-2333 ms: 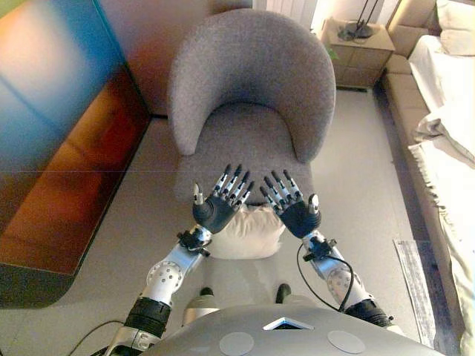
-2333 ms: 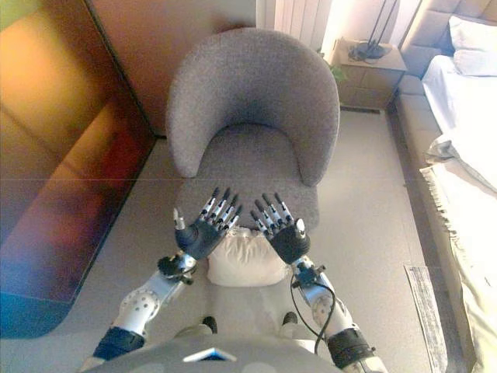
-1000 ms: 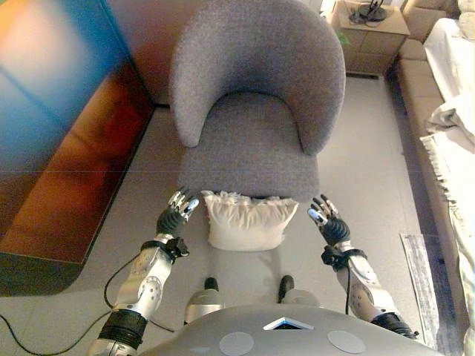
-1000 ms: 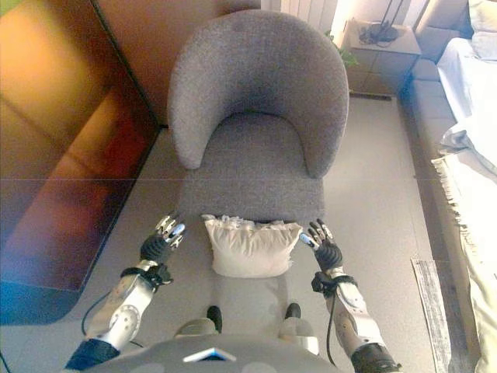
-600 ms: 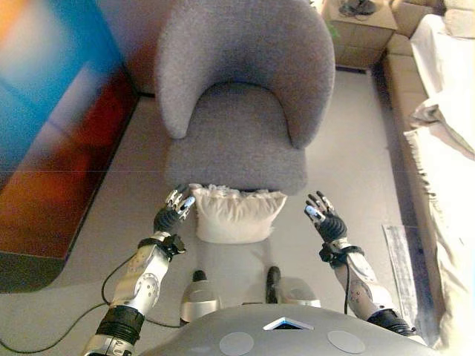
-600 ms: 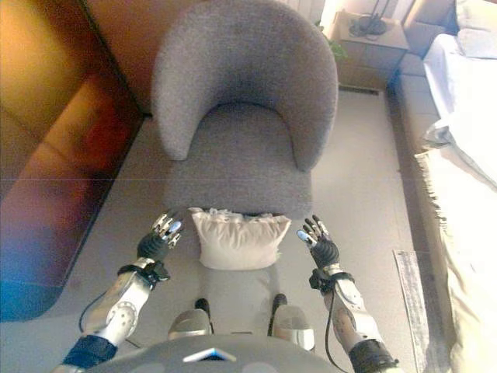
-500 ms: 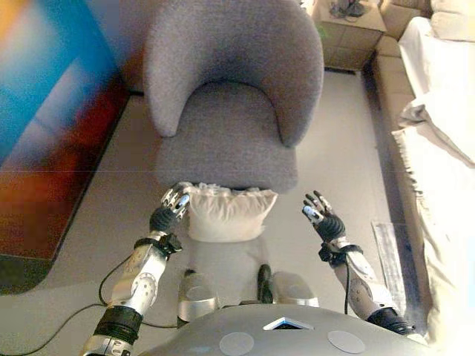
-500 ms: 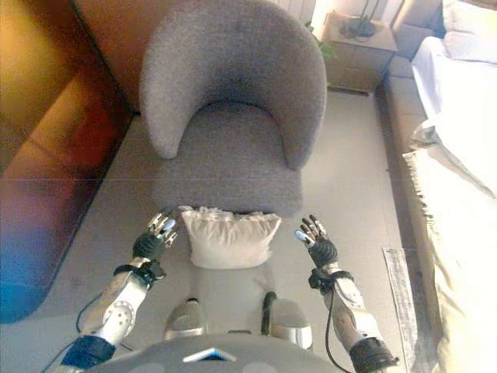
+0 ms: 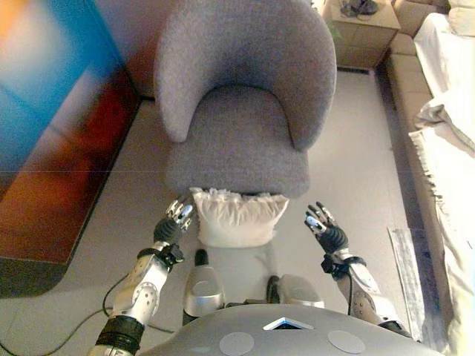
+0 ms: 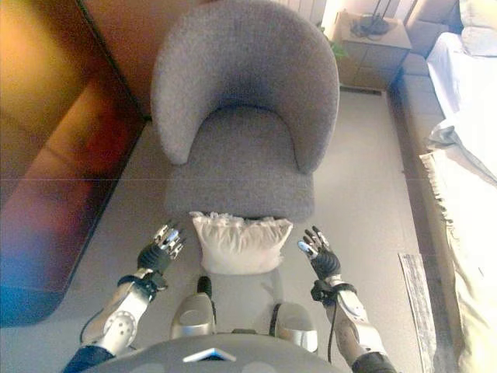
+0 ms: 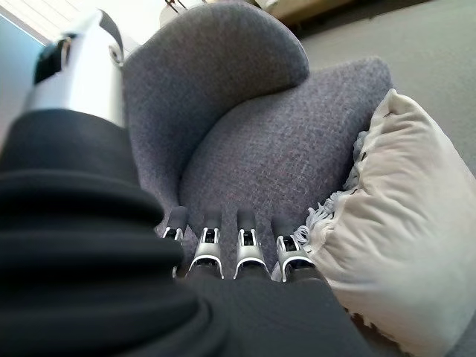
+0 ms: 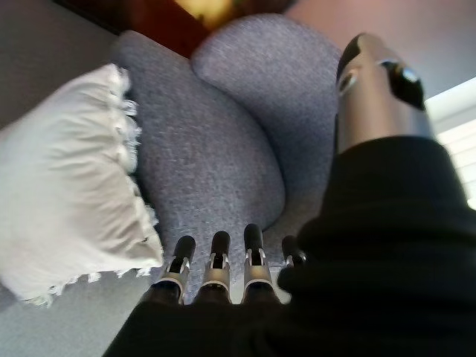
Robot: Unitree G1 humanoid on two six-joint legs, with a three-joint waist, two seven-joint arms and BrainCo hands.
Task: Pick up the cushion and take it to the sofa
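Observation:
A cream fringed cushion (image 9: 237, 218) stands on the floor, leaning against the front of the grey armchair (image 9: 241, 96). My left hand (image 9: 176, 221) is open right beside the cushion's left edge, fingers straight; whether it touches is unclear. My right hand (image 9: 324, 229) is open a short way off the cushion's right edge, with floor between them. Each wrist view shows that hand's straight fingers (image 11: 245, 245) (image 12: 216, 271) with the cushion (image 11: 394, 223) (image 12: 67, 201) to one side and the chair seat behind. Both hands hold nothing.
A dark reddish cabinet (image 9: 52, 148) runs along the left. A bed or sofa with white covers (image 9: 449, 126) lies on the right, a small wooden bedside table (image 9: 364, 30) beyond it. A narrow mat (image 9: 412, 274) lies on the floor at the right.
Both hands have dropped from in front of the cushion to either side of it. In the last half second the view shifted; the left hand stays by the cushion's left edge.

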